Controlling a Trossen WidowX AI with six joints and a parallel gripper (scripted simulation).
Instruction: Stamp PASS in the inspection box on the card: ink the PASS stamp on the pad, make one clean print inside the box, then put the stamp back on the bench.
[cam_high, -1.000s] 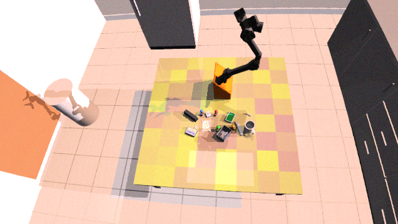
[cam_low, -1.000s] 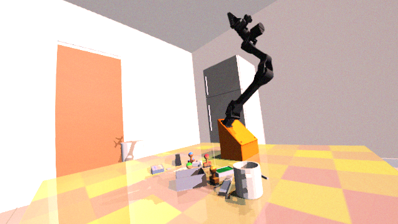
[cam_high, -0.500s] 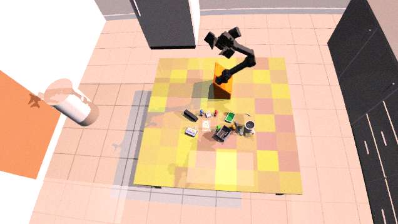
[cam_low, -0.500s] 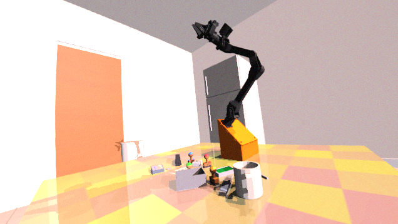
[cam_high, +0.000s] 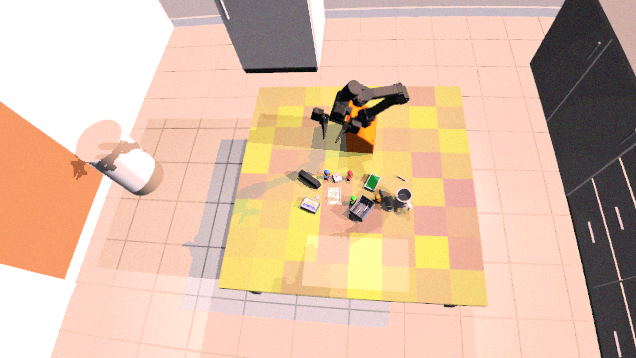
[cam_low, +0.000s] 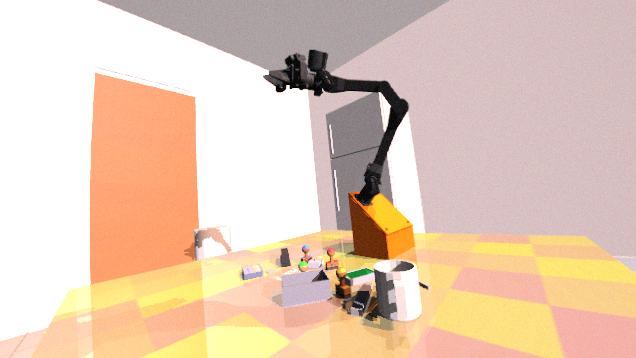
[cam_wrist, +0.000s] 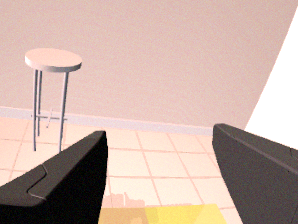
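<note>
The white card lies flat in the middle of the checkered table. A green-topped pad lies to its right. Small stamps with coloured knobs stand around it: blue, red, green and orange. Their labels are too small to read. My gripper is open and empty. It hangs high in the air, far above the table and beside the orange arm base.
A grey tray, a white cup, a black block and a small bluish box crowd the card. A stool stands on the floor past the table edge.
</note>
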